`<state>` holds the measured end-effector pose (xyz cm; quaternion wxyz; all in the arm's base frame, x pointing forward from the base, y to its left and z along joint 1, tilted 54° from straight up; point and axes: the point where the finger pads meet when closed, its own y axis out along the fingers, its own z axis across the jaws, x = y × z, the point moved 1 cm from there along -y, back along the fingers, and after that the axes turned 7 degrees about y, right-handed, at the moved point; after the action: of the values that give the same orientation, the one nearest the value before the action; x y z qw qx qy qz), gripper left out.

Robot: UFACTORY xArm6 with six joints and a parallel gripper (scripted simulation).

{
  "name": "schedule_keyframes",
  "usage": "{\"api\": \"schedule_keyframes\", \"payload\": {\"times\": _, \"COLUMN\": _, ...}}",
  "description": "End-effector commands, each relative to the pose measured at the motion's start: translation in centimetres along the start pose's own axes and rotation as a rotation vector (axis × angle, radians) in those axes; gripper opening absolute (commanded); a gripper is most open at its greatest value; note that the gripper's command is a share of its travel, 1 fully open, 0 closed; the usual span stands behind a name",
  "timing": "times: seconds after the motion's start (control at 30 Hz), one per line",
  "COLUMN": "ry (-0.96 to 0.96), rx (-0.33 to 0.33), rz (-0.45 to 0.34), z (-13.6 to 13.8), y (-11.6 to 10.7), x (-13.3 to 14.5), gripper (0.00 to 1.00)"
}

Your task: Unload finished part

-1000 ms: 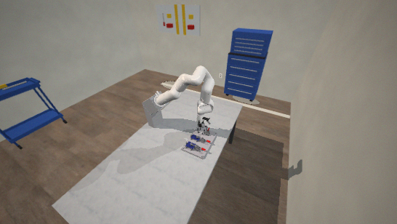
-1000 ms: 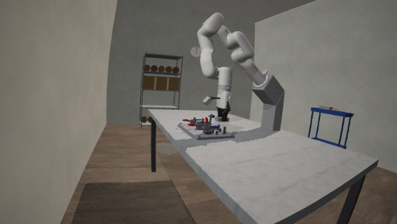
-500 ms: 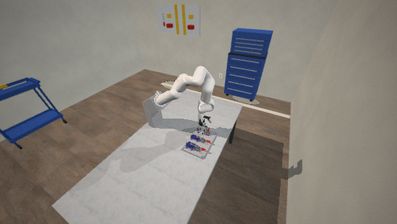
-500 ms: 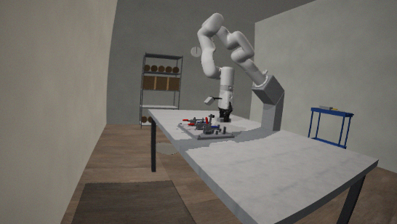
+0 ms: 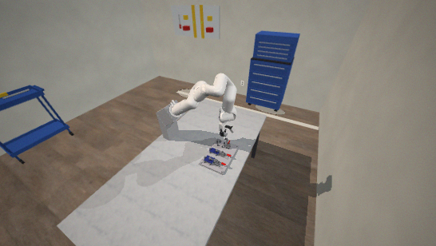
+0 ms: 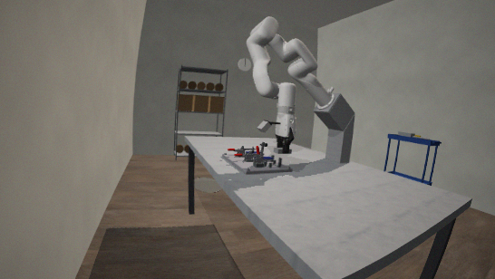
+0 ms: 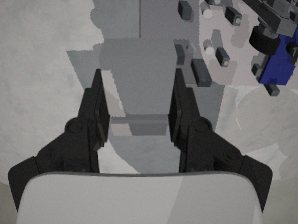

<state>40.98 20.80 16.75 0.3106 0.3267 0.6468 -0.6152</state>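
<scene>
The end effector (image 5: pixel 223 136) (image 6: pixel 283 149) (image 7: pixel 138 84) is clenched on the finished part (image 6: pixel 280 150) (image 7: pixel 142 80), a grey block with a milled slot running crosswise between the fingers. The part hangs beneath the wrist, near the fixture plate (image 5: pixel 224 170) (image 6: pixel 272 170) (image 7: pixel 235 55); whether its underside touches the table cannot be told.

Surface: the table (image 5: pixel 160 188) (image 6: pixel 363 204) (image 7: pixel 45 75) has a pale, faintly mottled top and dark legs. Shadows of the arm (image 5: pixel 228 96) (image 6: pixel 262 68) fall across it. The fixture plate lies on it, to the upper right of the end effector in the wrist view, with two blue blanks and red-handled clamps.

Room: plain grey-beige walls and a brown plank floor (image 5: pixel 100 116) (image 6: pixel 154 204). Beyond the end effector in the top view stand a blue drawer cabinet (image 5: pixel 267 80) and a wall panel (image 5: pixel 198 21) with yellow and red items. A blue cart (image 5: pixel 33 139) (image 6: pixel 413 139) and a rack (image 6: pixel 204 71) with brown boxes stand well apart from it.

Markings: brands and lettering cannot be made out.

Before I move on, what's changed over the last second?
The gripper has shifted slightly to the right in the top and exterior views, and sits a little lower in the exterior picture. It is closed on the finished part; no grab or release shows. The fixture plate and blue blanks look unmoved.
</scene>
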Motion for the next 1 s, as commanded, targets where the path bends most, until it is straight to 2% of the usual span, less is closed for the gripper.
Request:
{"api": "schedule_keyframes", "payload": {"times": 0.0, "ry": 0.0, "rx": -0.001, "rz": 0.001, "z": -0.9, "y": 0.0, "x": 0.0, "gripper": 0.0}}
{"api": "schedule_keyframes", "payload": {"times": 0.33, "ry": 0.0, "rx": -0.001, "rz": 0.001, "z": -3.1, "y": 0.0, "x": 0.3, "gripper": 0.0}}
{"api": "schedule_keyframes", "payload": {"times": 0.97, "ry": 0.0, "rx": -0.001, "rz": 0.001, "z": -4.9, "y": 0.0, "x": 0.5, "gripper": 0.0}}
